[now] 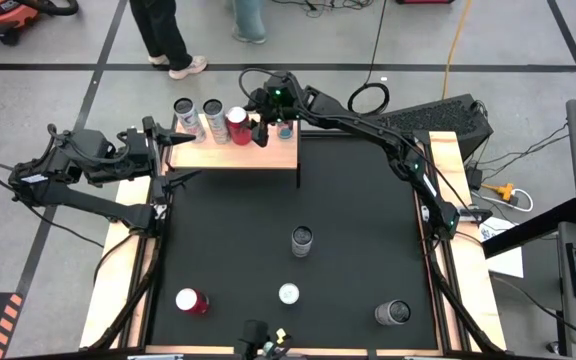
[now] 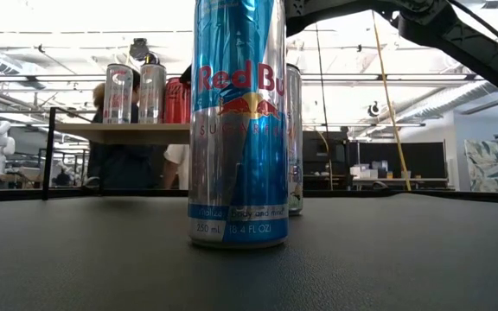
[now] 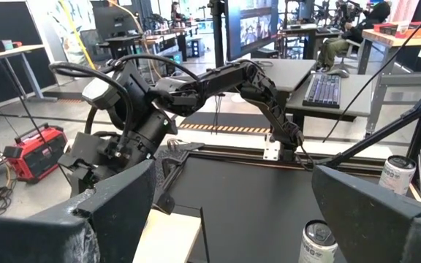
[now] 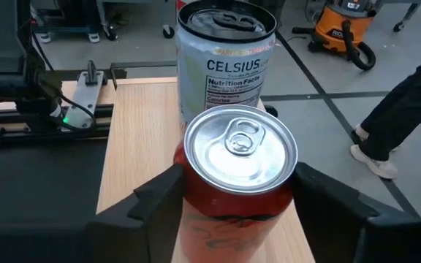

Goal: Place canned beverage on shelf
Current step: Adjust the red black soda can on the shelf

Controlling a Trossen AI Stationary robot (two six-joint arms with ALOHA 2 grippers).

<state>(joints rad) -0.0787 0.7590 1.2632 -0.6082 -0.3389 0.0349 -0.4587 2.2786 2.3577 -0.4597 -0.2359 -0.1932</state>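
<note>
Right claw closing around a red can on the shelf

The right claw (image 4: 236, 201) brackets the red can (image 4: 240, 172) standing upright on the wooden shelf (image 1: 233, 155), its fingers hugging the sides, probably to steady it beside the Celsius can (image 4: 225, 62). The left claw (image 1: 160, 138) waits wide open at the shelf's left end. More cans remain on the table (image 1: 358, 240).

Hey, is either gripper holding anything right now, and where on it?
The right gripper brackets the red can at its upper sides on the shelf; firm hold cannot be told. The left gripper is open, empty.
</note>
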